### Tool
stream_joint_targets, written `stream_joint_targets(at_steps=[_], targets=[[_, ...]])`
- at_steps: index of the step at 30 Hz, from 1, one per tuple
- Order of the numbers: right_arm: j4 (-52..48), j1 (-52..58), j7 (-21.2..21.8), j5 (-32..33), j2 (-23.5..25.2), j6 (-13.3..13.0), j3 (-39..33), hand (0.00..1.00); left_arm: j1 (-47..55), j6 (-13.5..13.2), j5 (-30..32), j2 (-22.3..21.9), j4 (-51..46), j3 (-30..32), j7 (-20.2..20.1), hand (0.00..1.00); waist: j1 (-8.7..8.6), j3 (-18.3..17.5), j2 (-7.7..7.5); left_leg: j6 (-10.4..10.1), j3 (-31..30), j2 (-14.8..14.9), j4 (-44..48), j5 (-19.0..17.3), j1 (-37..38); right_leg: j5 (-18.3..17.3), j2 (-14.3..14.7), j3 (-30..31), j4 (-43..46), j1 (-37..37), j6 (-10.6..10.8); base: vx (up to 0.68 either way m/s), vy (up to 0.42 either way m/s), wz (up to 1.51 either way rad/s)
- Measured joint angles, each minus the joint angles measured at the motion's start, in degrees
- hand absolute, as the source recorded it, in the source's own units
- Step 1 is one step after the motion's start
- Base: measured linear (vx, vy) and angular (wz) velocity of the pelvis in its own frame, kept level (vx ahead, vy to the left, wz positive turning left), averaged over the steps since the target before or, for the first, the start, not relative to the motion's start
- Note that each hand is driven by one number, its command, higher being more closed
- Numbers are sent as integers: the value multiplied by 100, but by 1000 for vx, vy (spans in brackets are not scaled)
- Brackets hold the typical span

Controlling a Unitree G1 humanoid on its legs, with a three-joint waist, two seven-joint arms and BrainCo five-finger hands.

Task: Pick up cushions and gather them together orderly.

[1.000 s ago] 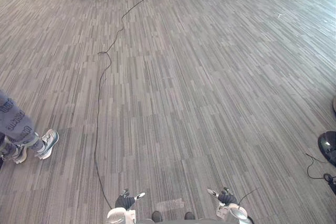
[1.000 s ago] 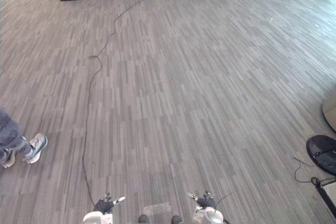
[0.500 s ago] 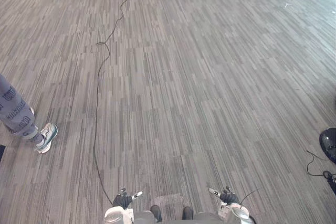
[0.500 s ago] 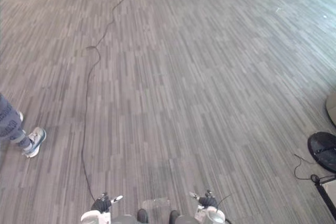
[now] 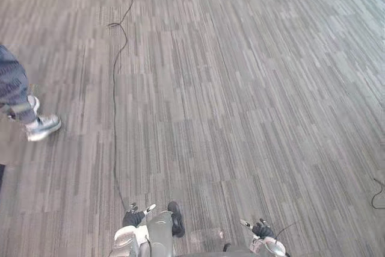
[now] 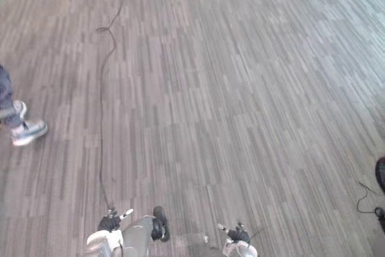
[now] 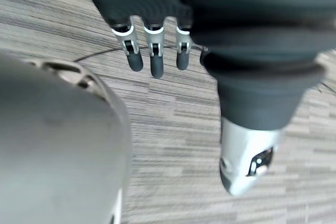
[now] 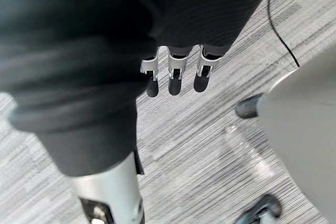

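The whole picture has been shifted since the earlier frames: the camera has been tipped downward, and the striped grey carpet (image 5: 240, 88) has been slid up the frame. Against that, a step has been taken by the person (image 5: 13, 88) at the left edge, and the pale shoe (image 5: 42, 126), angled up the floor half a second ago, is now turned sideways. The two hands are found low at the bottom edge, as before.

In the left eye view, the left hand (image 5: 133, 216) is seen at the lower left with one white-tipped finger held out straight. The right hand (image 5: 260, 229) is set at the lower right, well apart from it. The person's trouser leg (image 5: 11, 82) is cut by the left edge.

In the right eye view, the same carpet is shown, the shoe (image 6: 27, 132) again at the left, and a dark round object (image 6: 381, 176) is clipped by the right edge.

In the left wrist view, the left hand's fingers (image 7: 151, 61) are hung straight and released in a row, nothing grasped, carpet seen past them.

In the right wrist view, the right hand's fingers (image 8: 176, 80) are likewise held straight and relaxed, nothing gripped, carpet beyond.

Where the cushions lie cannot be told from these views.
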Motion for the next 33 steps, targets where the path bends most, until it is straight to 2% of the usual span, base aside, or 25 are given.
stream_joint_targets(at_steps=[1, 2, 4, 6, 8, 9, 10, 11, 12, 13, 14, 15, 16, 17, 19, 22, 24, 25, 26, 27, 28, 29, 30, 32, 33], targets=[[-19, -2, 19, -8, -27, 1, 3, 0, -8, 11, 46, 22, 44, -91, -4, 0, -76, 6, 9, 13, -73, -99, -211, -75, 345, 91, 1, 37, 1165, -429, 86, 450, 194, 22], [-40, -2, 19, -27, -40, 1, 17, 0, -6, 15, 59, 21, 45, -161, -5, 0, -94, 15, 21, 18, -90, -158, -395, -80, 590, 33, 18, 22, 1819, -713, 17, 468, 134, 20], [-251, -4, 44, -131, -106, -30, 32, 0, -39, 20, 67, -59, 46, -190, -4, 0, -128, 118, 186, 17, -91, -180, -1179, -81, 1581, -358, 236, -439, 2757, -1575, -355, 575, 113, -7], [-251, -65, 66, -141, -163, -84, 86, 0, -60, 21, 51, -81, 93, -193, -8, 0, -180, 187, 271, 15, -78, -141, -1490, -79, 2046, -627, 345, -854, 2500, -1881, -574, 434, 23, -2], [-261, -156, 83, -125, -194, -140, 141, 0, -146, 24, 44, -79, 231, -201, -17, 0, -348, 204, 281, 16, -97, -63, -1598, -79, 2413, -696, 524, -1285, 1496, -2345, -718, 497, -53, 21], [-253, -193, 90, -113, -235, -157, 195, 0, -188, 23, 45, -76, 289, -238, -21, 0, -388, 206, 284, 15, -149, -31, -1651, -79, 2537, -467, 674, -1355, 578, -2499, -732, 512, -130, 57], [-221, -191, 97, -127, -268, -144, 196, 0, -240, 8, 54, -60, 287, -300, -33, 0, -422, 197, 261, -11, -316, -64, -1812, -88, 2724, 99, 832, -1303, -585, -2500, -742, 535, -143, 70], [-183, -140, 99, -140, -269, -132, 186, 0, -235, -11, 60, -51, 278, -302, -38, 0, -440, 194, 187, -41, -457, -141, -1911, -91, 2881, 563, 842, -1185, -1029, -2498, -838, 596, -169, 70], [-195, -144, 122, -127, -334, -129, 112, 0, -253, -4, 126, -180, 322, -218, -33, 0, -467, 237, 307, -294, -611, -13, -1968, -120, 3136, 803, 949, -1118, -621, -2510, -1186, 637, -164, 30], [-222, -171, 143, -208, -392, -129, 35, 0, -213, -1, 174, -315, 379, -107, -32, 0, -418, 235, 482, -614, -633, 156, -1835, 51, 3188, 418, 1012, -1181, -359, -2509, -1259, 638, -174, 10], [-247, -175, 166, -208, -375, -130, -57, 0, -195, 10, 209, -381, 383, -5, -33, 0, -420, 255, 528, -777, -694, 235, -1523, 151, 3101, 217, 1021, -1207, -240, -2458, -1301, 609, -199, 1], [-255, -174, 169, -207, -365, -123, -95, 0, -191, 14, 222, -469, 370, 108, -26, 0, -449, 270, 553, -858, -760, 413, -673, 284, 2774, -8, 1059, -1269, -204, -2302, -1325, 598, -243, 14], [-259, -172, 163, -204, -352, -103, -101, 0, -216, 16, 240, -495, 336, 233, -34, 0, -459, 286, 575, -834, -830, 602, 190, 474, 2441, -123, 1112, -1297, -283, -2103, -1341, 702, -267, 15], [-259, -171, 155, -200, -325, -81, -63, 0, -219, 14, 256, -552, 214, 320, -37, 0, -422, 333, 602, -881, -1037, 938, 1696, 583, 1872, -243, 1250, -1307, -510, -1655, -1388, 560, -189, 1], [-257, -89, 133, -199, -176, -80, 55, 0, -222, -1, 257, -594, -28, 481, -60, 0, -314, 367, 546, -862, -964, 1323, 3222, 298, 1203, -457, 1393, -1274, -892, -813, -1467, 524, -123, -9], [-302, -70, 69, -71, -125, -72, 223, 0, -207, -23, 211, -591, -336, 479, -118, 0, -210, 373, 396, -640, -492, 1503, 3198, -54, 220, -752, 1382, -1101, -1392, 63, -1388, 504, -36, -19], [-373, -95, 59, 25, -50, -68, 213, 0, -183, -37, 182, -573, -467, 483, -119, 0, -122, 348, 373, -598, -249, 1378, 2148, -144, -323, -846, 1289, -835, -1648, 498, -1256, 612, 100, -56], [-384, -106, 59, 25, -10, -71, 180, 0, -193, -47, 144, -570, -487, 481, -120, 0, -67, 343, 348, -598, -261, 1201, 1496, -109, -452, -876, 1191, -688, -1760, 663, -1210, 509, 151, -69], [-378, -106, 58, 25, 25, -71, 176, 0, -201, -72, 132, -567, -515, 470, -121, 0, -4, 319, 295, -634, -317, 991, 832, 24, -540, -920, 1049, -538, -1894, 809, -1129, 605, 218, -87], [-356, -90, 57, 25, 29, -74, 176, 0, -188, -137, 114, -563, -523, 429, -118, 0, 57, 260, 259, -766, -541, 707, -93, 393, -619, -977, 892, -313, -2086, 994, -1029, 577, 274, -105], [-301, -82, 55, 24, 23, -76, 182, 0, -156, -154, 91, -533, -515, 412, -116, 0, 106, 185, 217, -844, -759, 550, -350, 963, -665, -1029, 759, -99, -2227, 1108, -941, 588, 296, -88], [-281, -56, 55, 24, 31, -76, 181, 0, -140, -156, 92, -529, -503, 399, -116, 0, 104, 144, 217, -842, -773, 521, -344, 1055, -656, -1032, 755, -46, -2234, 1115, -936, 638, 326, -100], [-259, 19, 68, 16, 242, -91, 174, 0, -91, -116, 102, -379, -359, 383, -113, 0, 26, -139, 29, -516, -631, 304, -265, 1002, -542, -909, 439, 306, -1848, 938, -859, 550, 269, -76], [-254, 53, 73, 14, 314, -86, 153, 0, -96, -111, 103, -300, -286, 369, -115, 0, 34, -199, -118, -383, -290, 276, -161, 660, -179, -581, 297, 518, -722, 530, -466, 633, 318, -76], [-263, 37, 80, 16, 318, -91, 164, 0, -99, -91, 107, -250, -174, 309, -115, 0, 5, -186, -110, -331, -207, 264, -276, 549, 175, -213, 280, 539, 156, 219, -238, 830, 375, -83]])
